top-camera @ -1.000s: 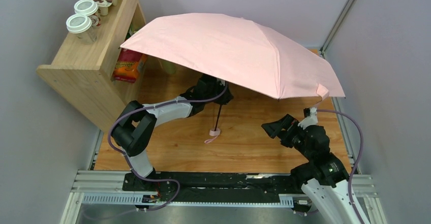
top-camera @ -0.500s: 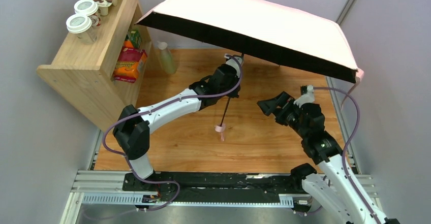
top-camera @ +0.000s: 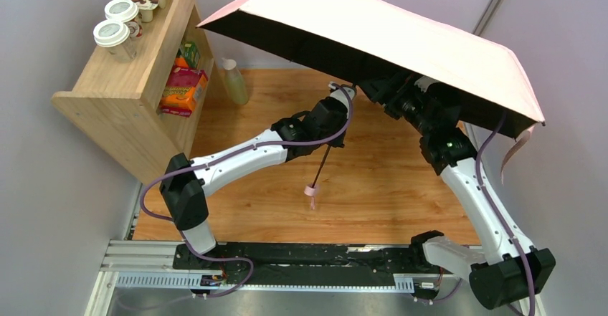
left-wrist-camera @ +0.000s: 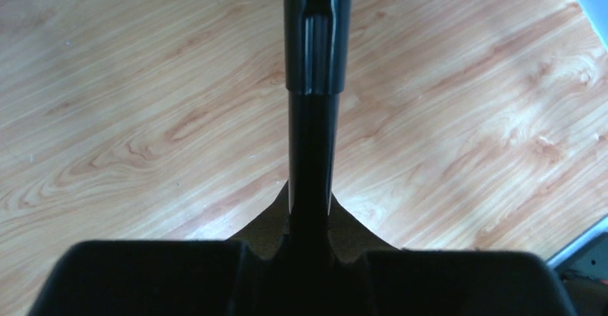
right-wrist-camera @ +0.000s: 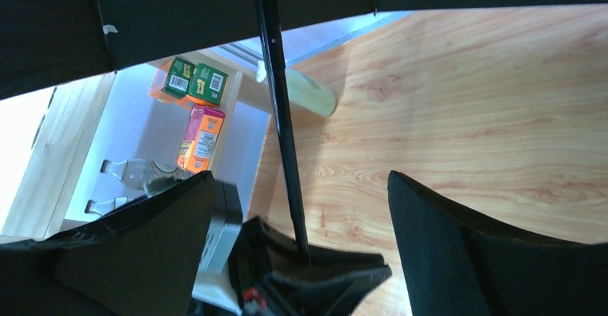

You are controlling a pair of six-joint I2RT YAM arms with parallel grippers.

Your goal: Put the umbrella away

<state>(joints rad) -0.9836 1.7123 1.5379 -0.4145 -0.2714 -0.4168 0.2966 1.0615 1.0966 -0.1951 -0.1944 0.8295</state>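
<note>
The umbrella stands open and tilted, its pale pink canopy (top-camera: 401, 29) spread over the back of the table with the black underside (right-wrist-camera: 179, 15) showing. Its thin black shaft (top-camera: 324, 160) slants down to the small pink handle (top-camera: 312, 190), which hangs above the wood. My left gripper (top-camera: 335, 131) is shut on the shaft (left-wrist-camera: 312, 115) just below the canopy. My right gripper (top-camera: 374, 87) is up under the canopy, open. In the right wrist view its fingers (right-wrist-camera: 430, 223) stand wide apart either side of the shaft (right-wrist-camera: 276, 101) without touching it.
A wooden shelf (top-camera: 136, 87) stands at the back left with lidded cups (top-camera: 113, 35) on top and snack packs (top-camera: 183, 90) inside. A pale green bottle (top-camera: 234, 81) stands beside it. Walls close in on both sides; the canopy's right edge is near the right wall.
The right arm has risen from the table's right side and reached in under the canopy toward the shaft. The left arm has lifted and tilted the umbrella up and to the right.
</note>
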